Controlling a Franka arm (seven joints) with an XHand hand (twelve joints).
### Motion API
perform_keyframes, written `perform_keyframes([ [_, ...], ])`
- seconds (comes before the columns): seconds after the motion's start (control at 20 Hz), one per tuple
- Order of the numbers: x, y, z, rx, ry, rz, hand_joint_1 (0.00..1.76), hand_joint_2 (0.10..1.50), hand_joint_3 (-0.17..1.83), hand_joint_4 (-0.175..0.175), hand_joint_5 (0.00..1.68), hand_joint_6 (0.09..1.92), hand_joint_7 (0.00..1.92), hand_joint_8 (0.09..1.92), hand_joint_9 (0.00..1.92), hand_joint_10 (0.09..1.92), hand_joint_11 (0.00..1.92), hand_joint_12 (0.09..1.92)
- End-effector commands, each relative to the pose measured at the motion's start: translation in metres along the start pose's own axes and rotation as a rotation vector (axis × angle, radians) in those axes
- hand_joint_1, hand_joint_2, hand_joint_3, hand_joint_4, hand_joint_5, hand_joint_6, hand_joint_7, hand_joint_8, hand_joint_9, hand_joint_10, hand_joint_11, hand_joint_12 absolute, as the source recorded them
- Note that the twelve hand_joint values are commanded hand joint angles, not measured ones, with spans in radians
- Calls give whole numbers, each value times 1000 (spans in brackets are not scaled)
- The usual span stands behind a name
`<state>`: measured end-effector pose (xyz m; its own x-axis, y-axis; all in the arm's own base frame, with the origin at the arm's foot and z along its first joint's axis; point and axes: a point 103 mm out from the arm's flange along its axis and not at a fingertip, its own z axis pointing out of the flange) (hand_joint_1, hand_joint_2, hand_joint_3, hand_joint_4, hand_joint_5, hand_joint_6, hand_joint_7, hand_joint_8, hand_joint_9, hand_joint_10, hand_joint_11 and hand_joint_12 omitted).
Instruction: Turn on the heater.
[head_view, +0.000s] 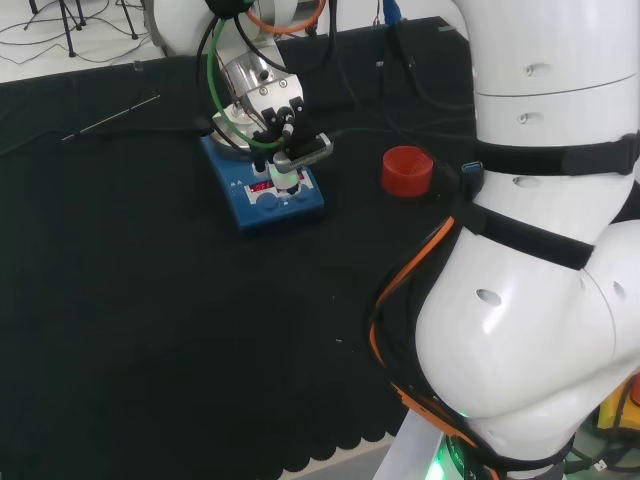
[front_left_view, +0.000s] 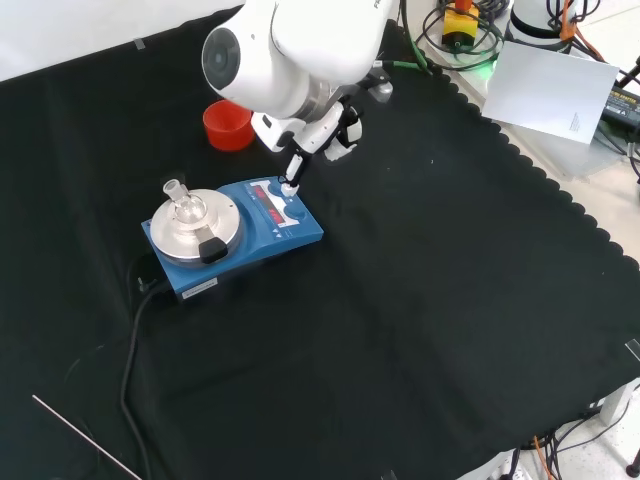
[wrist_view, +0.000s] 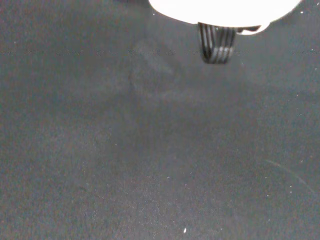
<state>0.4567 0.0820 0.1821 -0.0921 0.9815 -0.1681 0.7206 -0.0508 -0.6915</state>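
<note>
I am seeing bright, even light from above. The white arm link (head_view: 540, 300) is shining with small glare spots. The black cloth (front_left_view: 430, 300) is soaking up the light and showing almost no shadows. My wrist camera is giving me a soft, grey, blurry cloth, with a washed-out white blur.

heater (front_left_view: 250, 235) blue, silver plate | cup (front_left_view: 228, 125) red | cloth (front_left_view: 420, 300) black

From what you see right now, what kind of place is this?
Probably a laboratory bench set up for robot trials: a blue heater with a glass vessel on its metal plate, black cloth over the bench, cables beyond it.
</note>
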Motion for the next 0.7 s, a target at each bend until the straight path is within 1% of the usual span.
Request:
perform_keyframes([
  [0.05,-1,3,5,9,5,-1,1500,590,1188,-44,329,87,1815,1802,1920,1708,1825,1557],
  [0.4,0,9,16,29,8,-4,1500,589,1192,-43,334,87,1814,1800,1920,1705,1825,1556],
  [0.55,5,13,23,37,8,-4,1500,589,1194,-43,336,87,1814,1800,1920,1704,1825,1556],
  [0.6,-4,10,20,38,10,-7,1500,589,1194,-43,336,87,1814,1800,1920,1704,1825,1556],
  [0.7,-8,11,19,39,11,-7,1500,588,1195,-43,337,87,1814,1799,1920,1704,1825,1556],
])
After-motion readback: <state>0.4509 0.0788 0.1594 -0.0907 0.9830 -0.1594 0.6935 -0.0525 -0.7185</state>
